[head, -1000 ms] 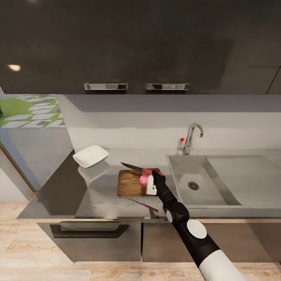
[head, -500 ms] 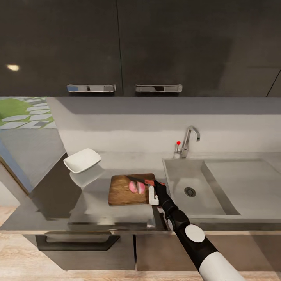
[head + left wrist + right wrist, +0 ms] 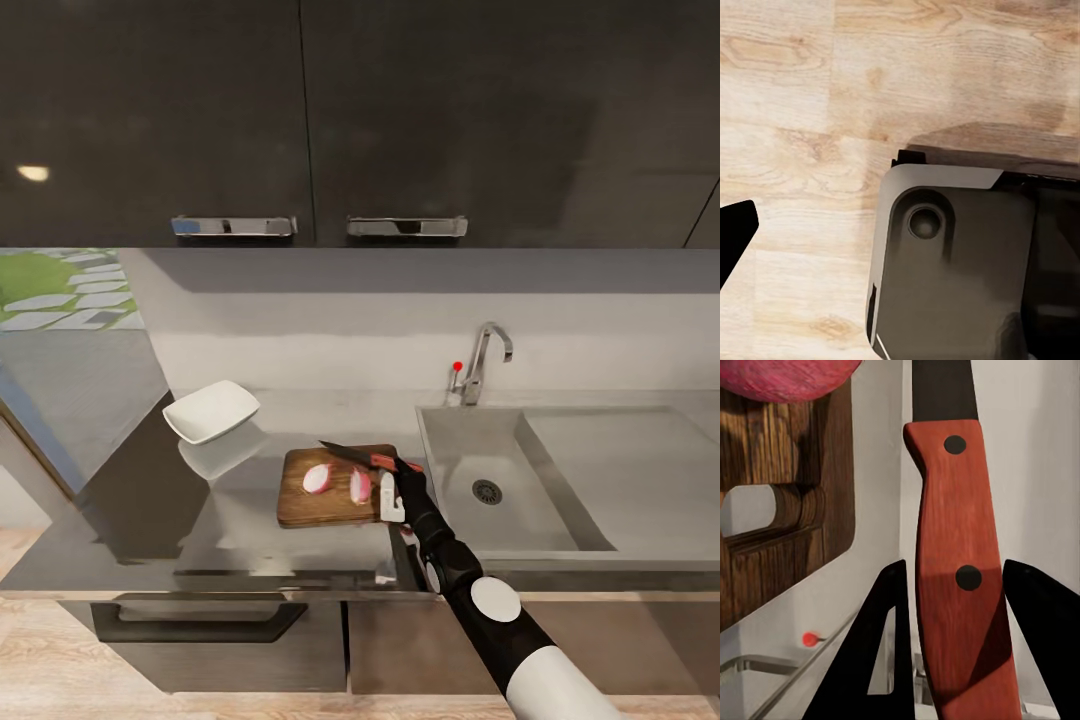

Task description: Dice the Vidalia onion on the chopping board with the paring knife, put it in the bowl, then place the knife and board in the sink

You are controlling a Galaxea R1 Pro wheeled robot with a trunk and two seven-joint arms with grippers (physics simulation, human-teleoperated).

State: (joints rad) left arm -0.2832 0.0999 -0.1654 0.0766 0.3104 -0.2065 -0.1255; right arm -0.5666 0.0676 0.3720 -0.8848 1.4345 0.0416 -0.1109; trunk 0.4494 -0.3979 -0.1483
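Note:
Two pink-skinned halves of the Vidalia onion (image 3: 317, 478) lie apart on the dark brown chopping board (image 3: 300, 505), cut faces pale. My right gripper (image 3: 393, 476) hovers at the board's right edge, shut on the red handle of the paring knife (image 3: 350, 457), whose dark blade points left over the board. The right wrist view shows the knife handle (image 3: 952, 585) between my black fingers (image 3: 889, 607), with an onion piece (image 3: 787, 379) and the board (image 3: 832, 472) beyond. The white bowl (image 3: 211, 411) sits on the countertop (image 3: 250, 540) to the left. The sink (image 3: 450, 450) lies right of the board. My left gripper (image 3: 900, 255) hangs open over the floor.
A chrome faucet (image 3: 483, 360) with a red knob stands behind the sink. Dark wall cabinets (image 3: 300, 120) hang overhead. The drainboard (image 3: 630, 460) stretches to the right. The left wrist view shows wooden floor (image 3: 795, 90) and the robot's grey base (image 3: 945, 270).
The camera shifted early on. The whole onion has become two halves, which now lie apart, the left one further left. The knife has risen off them.

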